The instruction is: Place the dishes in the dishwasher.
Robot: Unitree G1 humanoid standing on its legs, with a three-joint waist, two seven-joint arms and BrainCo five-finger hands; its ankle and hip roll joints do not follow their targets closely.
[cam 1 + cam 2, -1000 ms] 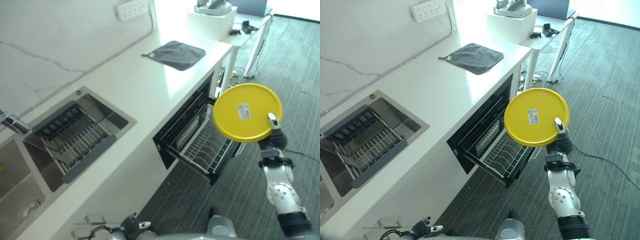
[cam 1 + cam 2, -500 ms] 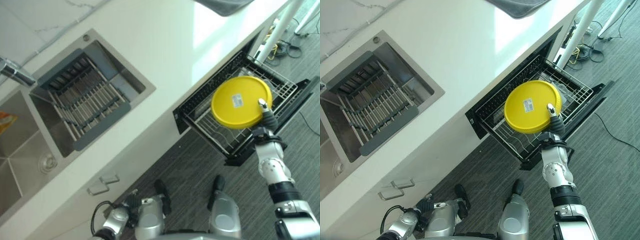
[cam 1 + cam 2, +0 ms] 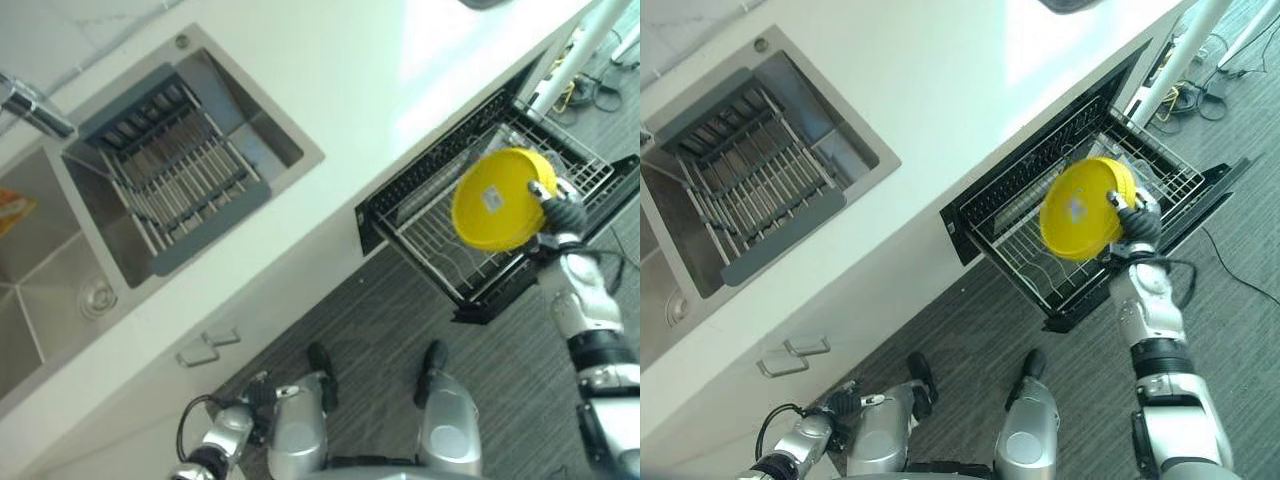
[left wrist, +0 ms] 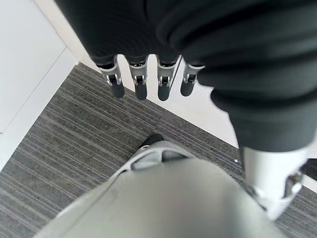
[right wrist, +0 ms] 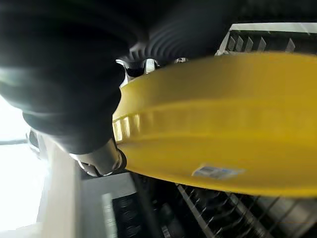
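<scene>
A yellow plate (image 3: 497,200) with a small white label is held on edge over the pulled-out wire rack (image 3: 432,243) of the open dishwasher under the counter. My right hand (image 3: 562,208) is shut on the plate's rim, on the side away from the counter. In the right wrist view the plate (image 5: 223,124) spans the picture, with the thumb (image 5: 101,159) pressed on its rim and the rack's tines below. My left hand (image 4: 140,83) hangs low above the grey carpet, its fingers straight and holding nothing.
A white counter (image 3: 330,90) runs over the dishwasher. At the left is a steel sink (image 3: 265,130) with a grey drying insert (image 3: 170,175) and a tap (image 3: 30,105). A drawer handle (image 3: 208,347) sits below. A white table leg (image 3: 562,72) stands beyond the rack.
The camera has tipped down toward the dishwasher. The plate has come down from in front of the counter to just over the rack and has turned more on edge.
</scene>
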